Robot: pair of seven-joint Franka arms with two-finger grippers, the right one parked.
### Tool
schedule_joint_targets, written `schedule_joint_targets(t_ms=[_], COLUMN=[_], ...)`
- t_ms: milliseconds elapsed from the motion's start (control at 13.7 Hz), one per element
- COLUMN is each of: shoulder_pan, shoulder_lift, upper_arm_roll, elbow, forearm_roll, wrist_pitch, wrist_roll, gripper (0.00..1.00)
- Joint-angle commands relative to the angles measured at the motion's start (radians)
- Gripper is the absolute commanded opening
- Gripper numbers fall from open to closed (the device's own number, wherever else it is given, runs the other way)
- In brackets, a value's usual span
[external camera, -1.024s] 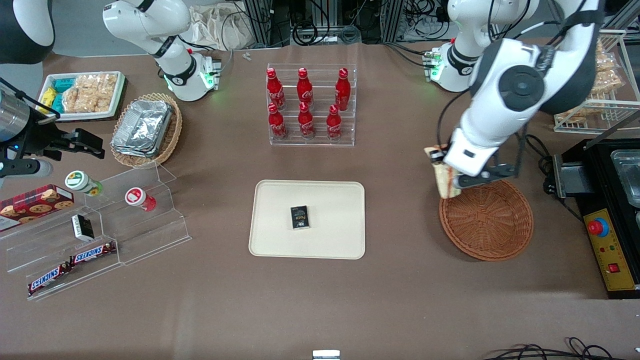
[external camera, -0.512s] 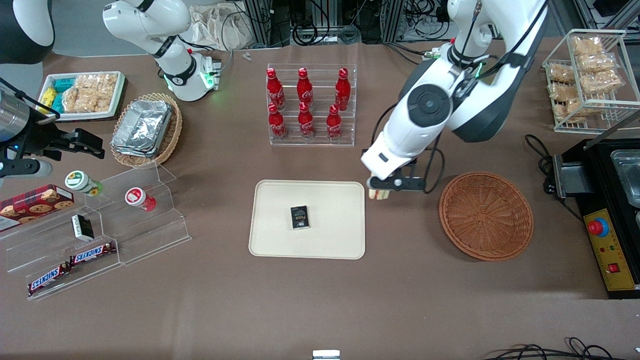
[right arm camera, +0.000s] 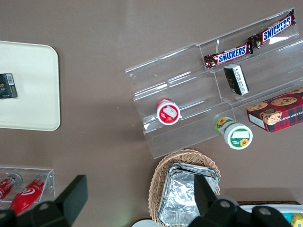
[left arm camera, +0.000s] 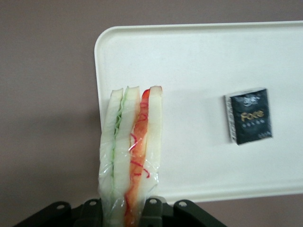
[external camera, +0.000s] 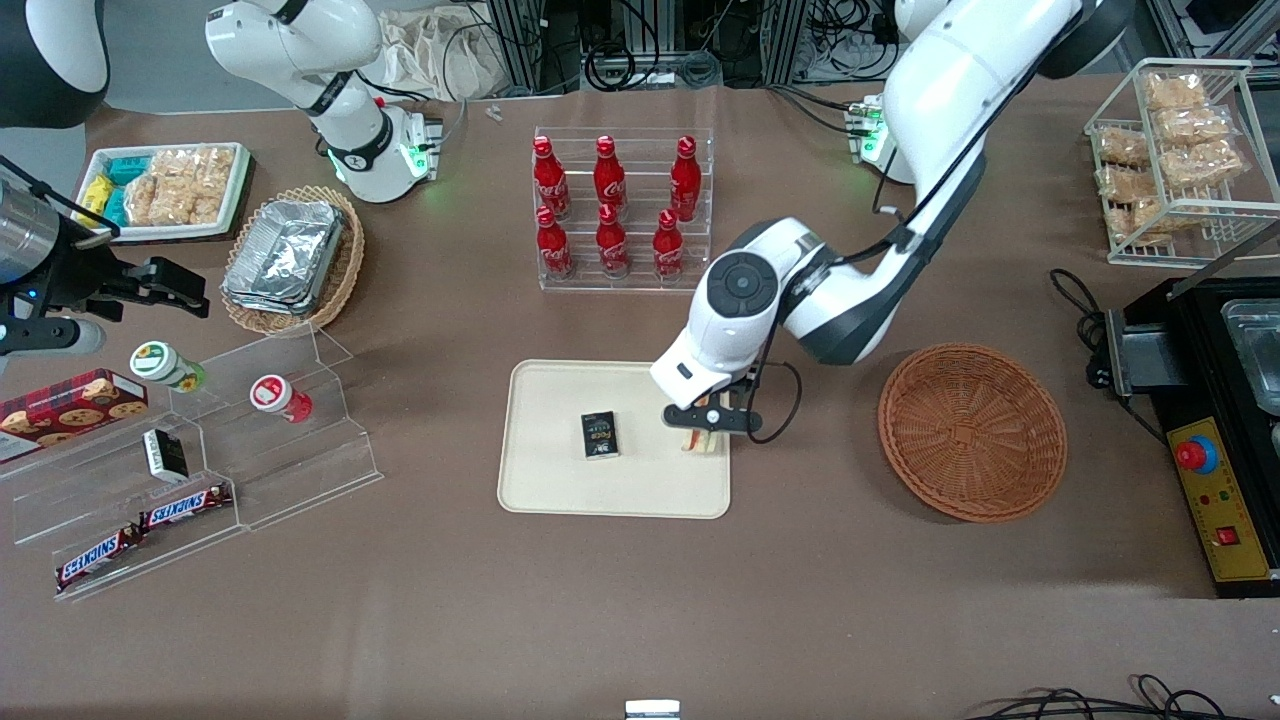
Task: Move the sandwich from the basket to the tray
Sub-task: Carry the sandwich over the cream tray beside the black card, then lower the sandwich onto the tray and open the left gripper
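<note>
The gripper hangs over the edge of the tray that lies toward the working arm's end of the tabletop, and its jaws are closed on the sandwich. In the left wrist view the sandwich stands on edge between the two fingers, wrapped in clear film, with pale bread slices, a green layer and an orange-red layer showing along its edge. It is above the tray's rim there, partly over the tray and partly over the brown tabletop; whether it touches the tray cannot be told.

A small black packet lies flat near the middle of the tray, just beside the sandwich and apart from it. The reddish-brown basket sits on the tabletop toward the working arm's end, well apart from the tray, with nothing in it.

Farther from the front camera than the tray stands a clear rack with six red bottles. Toward the parked arm's end are a tan wicker basket holding foil containers, a white tray of snack packets, and clear steps carrying two chocolate bars, a box of cookies and two small tubs.
</note>
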Motion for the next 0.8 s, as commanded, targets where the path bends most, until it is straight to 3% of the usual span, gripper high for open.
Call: schedule_joint_targets(t_ms=[0,366,512,585,659,732], shoulder_pan=[-0.013,-0.013,-0.014,-0.013,-0.013,-0.014], shoulder_lift=[0.069,0.118,0.132,0.141,0.146,0.146], upper_arm_roll=[0.003,0.009,0.009,0.009,0.009,0.009], elbow=[0.047,0.049,0.047,0.049,0.049,0.049], forearm_roll=[0.075,0.138,0.198,0.215,0.220,0.221], wrist_pitch=[0.024,0.049,0.049,0.051,0.051,0.051], wrist_roll=[-0.045,-0.063,-0.121,-0.149,-0.178,-0.191], gripper=[0.00,0.00,0.06,0.20,0.49,0.95])
